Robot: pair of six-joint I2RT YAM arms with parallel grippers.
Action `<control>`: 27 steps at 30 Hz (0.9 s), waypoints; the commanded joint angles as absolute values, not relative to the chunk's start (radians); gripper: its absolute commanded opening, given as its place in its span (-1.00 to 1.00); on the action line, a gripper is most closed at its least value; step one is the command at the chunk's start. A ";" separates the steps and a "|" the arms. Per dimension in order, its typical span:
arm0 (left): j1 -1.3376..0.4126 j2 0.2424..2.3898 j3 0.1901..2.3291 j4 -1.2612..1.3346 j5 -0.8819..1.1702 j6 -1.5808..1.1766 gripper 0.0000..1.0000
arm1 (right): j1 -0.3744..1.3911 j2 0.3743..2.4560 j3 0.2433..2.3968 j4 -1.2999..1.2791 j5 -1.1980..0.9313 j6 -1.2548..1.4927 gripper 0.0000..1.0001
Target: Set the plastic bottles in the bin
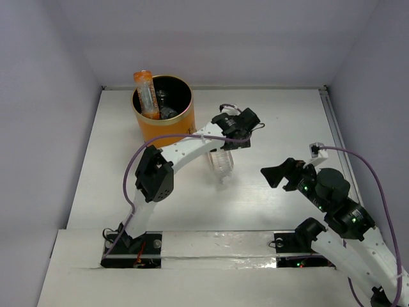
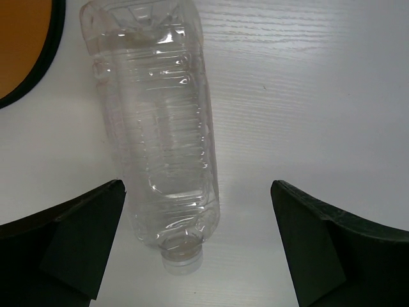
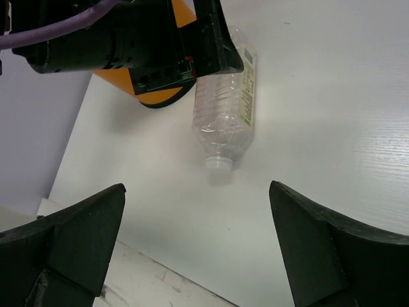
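Hidden: from above, your left claw [image 1: 235,128] covers the far end of the clear ribbed plastic bottle [image 1: 222,163], and the right wrist view loses that end behind the same arm
Hard to make out: you see clear plastic [image 1: 165,107] glinting inside the bin, but you cannot count the bottles there
Bin: the orange-yellow cylindrical bin [image 1: 160,130] with a black inside stands near the far left corner of the white worktop [image 1: 281,128]
In the bin: an orange plastic bottle with an orange cap [image 1: 146,93] leans on the left of the rim and sticks up above it
Loose bottle: the ribbed one [image 2: 160,128] lies on its side about mid-worktop, just beside the bin, with its neck towards the near edge and a label strip along one side [image 3: 227,112]
Left claw: it [image 2: 195,188] is spread wide over the bottle's far end, and neither finger touches it
Right claw: your right claw [image 1: 276,174] [image 3: 197,192] is also spread wide, holds nothing, and sits right of the bottle and apart from it
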State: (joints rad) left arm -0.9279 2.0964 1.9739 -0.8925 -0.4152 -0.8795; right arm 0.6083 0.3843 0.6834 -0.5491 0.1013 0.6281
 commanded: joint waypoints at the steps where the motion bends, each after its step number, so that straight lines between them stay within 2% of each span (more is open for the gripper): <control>1: -0.914 2.086 2.028 -1.003 -0.511 -0.937 0.98 | 0.606 0.373 0.683 -0.514 0.025 0.583 0.99; 19: -0.801 2.158 1.964 -0.893 -0.430 -0.833 0.98 | 0.606 0.382 0.673 -0.460 -0.121 0.522 0.99; 27: -0.792 2.246 2.011 -0.851 -0.359 -0.778 0.98 | 0.606 0.417 0.676 -0.439 -0.155 0.503 0.99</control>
State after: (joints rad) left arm -0.7895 2.2147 1.9865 -0.8528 -0.3847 -0.8124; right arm 0.6083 0.4057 0.6720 -0.5014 -0.1211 0.5293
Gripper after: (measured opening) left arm 0.990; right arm 0.994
